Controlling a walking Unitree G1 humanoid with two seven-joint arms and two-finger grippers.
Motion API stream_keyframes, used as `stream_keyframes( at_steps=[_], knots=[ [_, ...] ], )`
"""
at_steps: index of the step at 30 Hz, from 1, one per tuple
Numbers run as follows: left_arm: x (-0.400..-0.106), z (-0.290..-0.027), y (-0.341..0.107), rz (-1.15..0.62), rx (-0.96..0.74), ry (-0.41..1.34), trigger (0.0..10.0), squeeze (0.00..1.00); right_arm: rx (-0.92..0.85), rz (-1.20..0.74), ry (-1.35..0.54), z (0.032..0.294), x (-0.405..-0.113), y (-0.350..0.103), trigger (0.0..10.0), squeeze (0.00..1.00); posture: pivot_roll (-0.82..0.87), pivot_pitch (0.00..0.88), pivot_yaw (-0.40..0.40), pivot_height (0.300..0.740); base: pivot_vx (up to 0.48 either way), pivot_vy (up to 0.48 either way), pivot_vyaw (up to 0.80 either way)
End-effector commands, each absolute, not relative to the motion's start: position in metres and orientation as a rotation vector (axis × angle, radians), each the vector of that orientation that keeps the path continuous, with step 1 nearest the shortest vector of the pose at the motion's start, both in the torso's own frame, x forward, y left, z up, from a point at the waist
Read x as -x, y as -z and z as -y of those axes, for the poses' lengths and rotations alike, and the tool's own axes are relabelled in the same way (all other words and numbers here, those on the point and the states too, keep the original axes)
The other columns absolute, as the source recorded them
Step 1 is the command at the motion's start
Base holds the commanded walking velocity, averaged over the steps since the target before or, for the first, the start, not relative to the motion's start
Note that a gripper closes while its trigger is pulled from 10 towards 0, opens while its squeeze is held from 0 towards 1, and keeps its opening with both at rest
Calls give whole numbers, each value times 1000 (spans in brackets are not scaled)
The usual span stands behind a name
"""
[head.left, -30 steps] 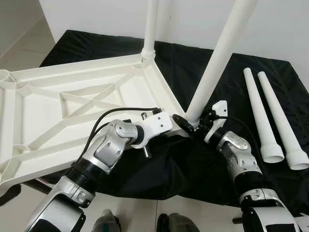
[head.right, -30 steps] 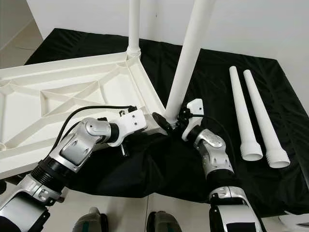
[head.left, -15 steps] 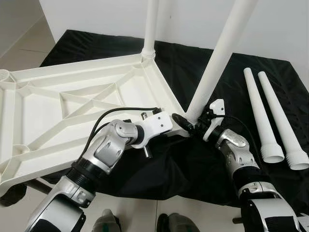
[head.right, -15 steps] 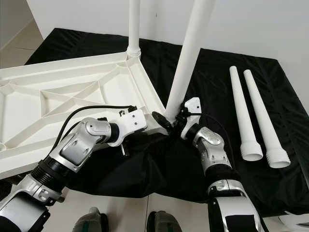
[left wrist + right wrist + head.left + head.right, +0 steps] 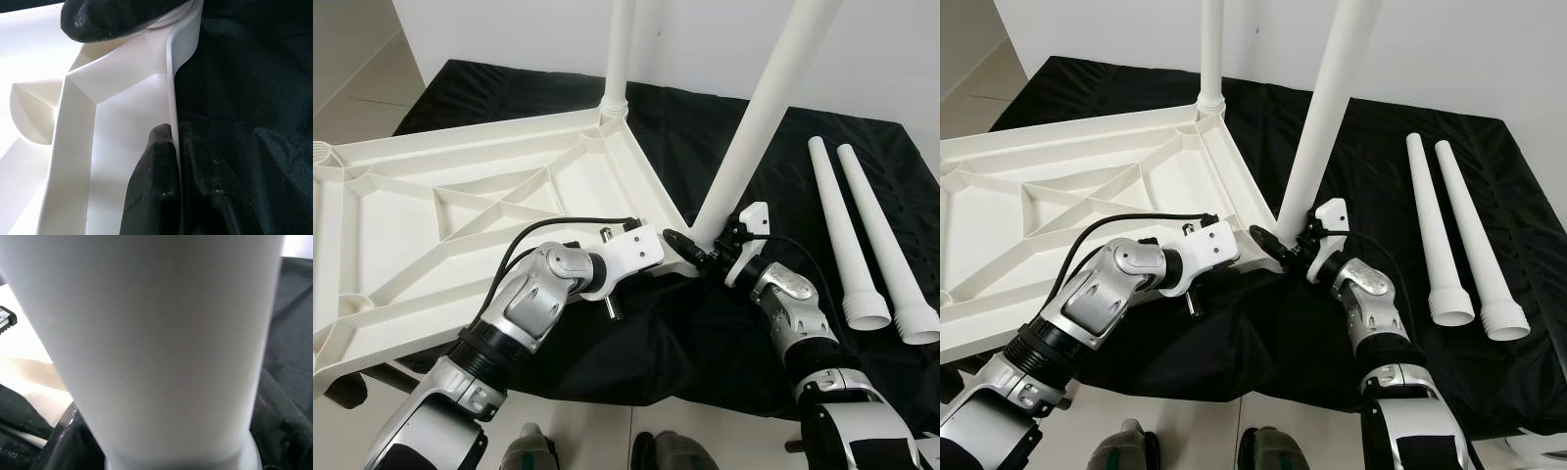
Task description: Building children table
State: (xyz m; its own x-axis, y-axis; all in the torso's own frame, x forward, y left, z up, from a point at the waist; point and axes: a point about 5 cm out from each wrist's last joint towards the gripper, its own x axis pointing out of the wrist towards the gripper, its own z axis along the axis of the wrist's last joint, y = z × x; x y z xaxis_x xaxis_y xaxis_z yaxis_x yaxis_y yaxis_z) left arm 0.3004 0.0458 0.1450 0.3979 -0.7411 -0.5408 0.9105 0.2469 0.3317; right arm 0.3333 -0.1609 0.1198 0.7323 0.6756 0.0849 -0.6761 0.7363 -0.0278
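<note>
The left gripper (image 5: 173, 161) pinched the stiff, light-looking white plastic tabletop's (image 5: 460, 211) rim, while the right gripper (image 5: 713, 252) clasped the smooth, likely slippery white leg (image 5: 754, 127) near its base.

my arms are silver metal with black joint bands and white wrist housings. a black cable loops over my left forearm. my left gripper (image 5: 683, 249) and right gripper (image 5: 717, 257) have black fingers.
</note>
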Motion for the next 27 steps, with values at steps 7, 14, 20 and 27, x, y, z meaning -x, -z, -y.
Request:
stream_keyframes(
  at_steps=[7,14,20,27],
  knots=[
    [-296,-44,-143,-288,-682,1132,10000,0,-97,154,-601,137,-325,-121,10000,0,2,72,-56,740,0,0,0],
    [-296,-44,-143,-289,-684,1131,10000,0,-127,163,-472,113,-322,-121,10000,0,6,68,-55,740,0,0,0],
    [-296,-45,-144,-289,-688,1134,10000,0,-146,139,-338,94,-322,-122,10000,0,10,64,-54,740,0,0,0],
    [-295,-44,-143,-289,-688,1135,10000,0,-118,75,-198,77,-318,-116,10000,0,16,58,-60,740,0,0,0]
  ],
)
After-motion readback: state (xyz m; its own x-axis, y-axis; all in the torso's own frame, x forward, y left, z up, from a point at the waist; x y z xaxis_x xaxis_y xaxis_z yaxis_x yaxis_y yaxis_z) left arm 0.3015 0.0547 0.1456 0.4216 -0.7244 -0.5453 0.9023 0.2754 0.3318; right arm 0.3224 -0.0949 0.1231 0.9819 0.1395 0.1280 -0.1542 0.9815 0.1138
